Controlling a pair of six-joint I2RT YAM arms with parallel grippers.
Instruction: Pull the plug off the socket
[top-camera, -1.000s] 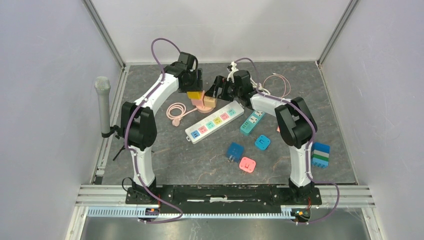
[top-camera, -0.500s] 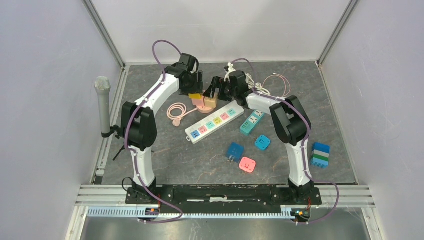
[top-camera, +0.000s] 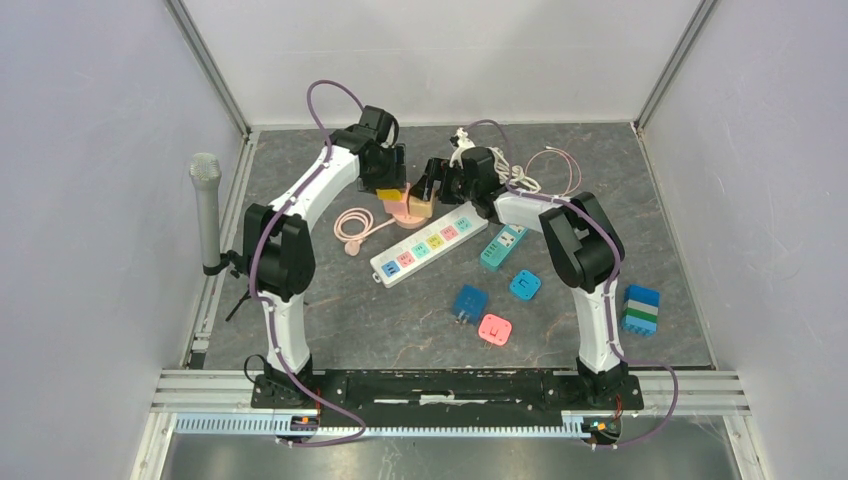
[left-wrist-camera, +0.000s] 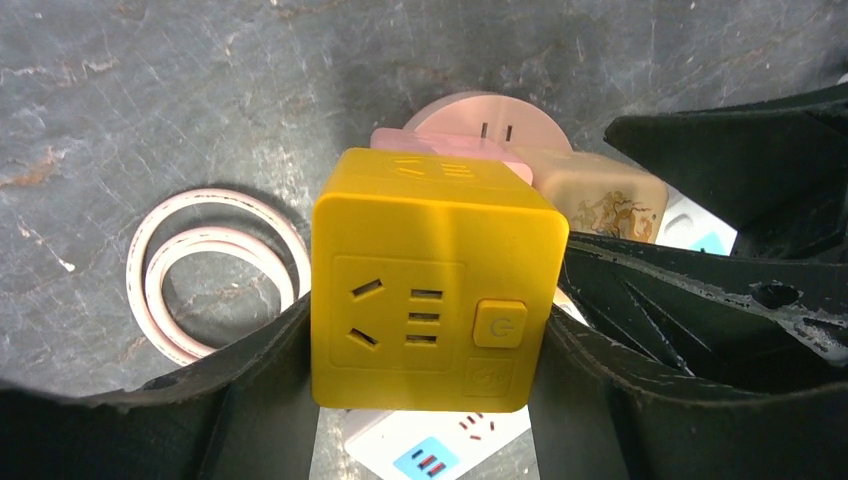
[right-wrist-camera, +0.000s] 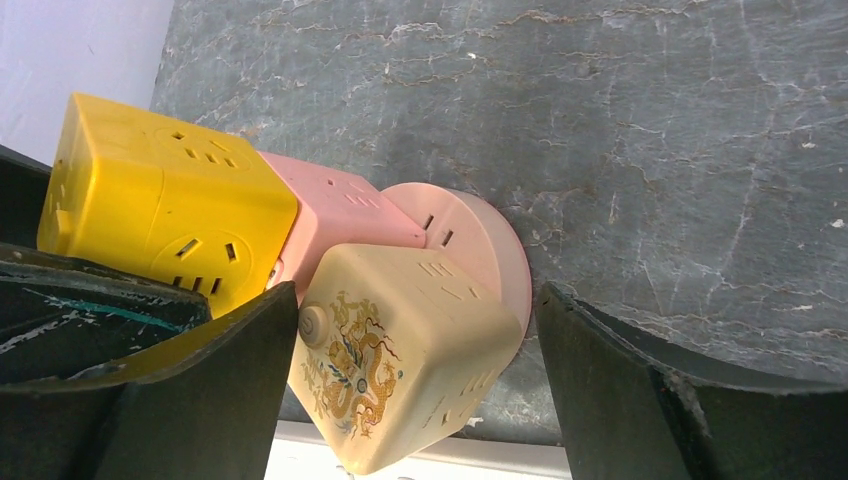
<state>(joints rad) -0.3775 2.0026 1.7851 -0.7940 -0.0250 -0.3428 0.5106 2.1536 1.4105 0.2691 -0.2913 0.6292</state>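
Observation:
A yellow cube plug is stuck onto a pink cube, which sits on a round pink socket beside a beige dragon-printed cube. The cluster lies at the table's back middle. My left gripper is shut on the yellow cube's two sides. My right gripper is open and straddles the beige cube. Its left finger is against the cube. Its right finger stands apart from it. The yellow cube also shows in the right wrist view.
A white power strip lies just in front of the cluster, with a teal strip to its right. A coiled pink cable lies to the left. Blue and pink adapters lie nearer. A microphone stands at the left edge.
My right gripper has moved down a little round the beige cube. My left gripper still holds the yellow cube in almost the same place.

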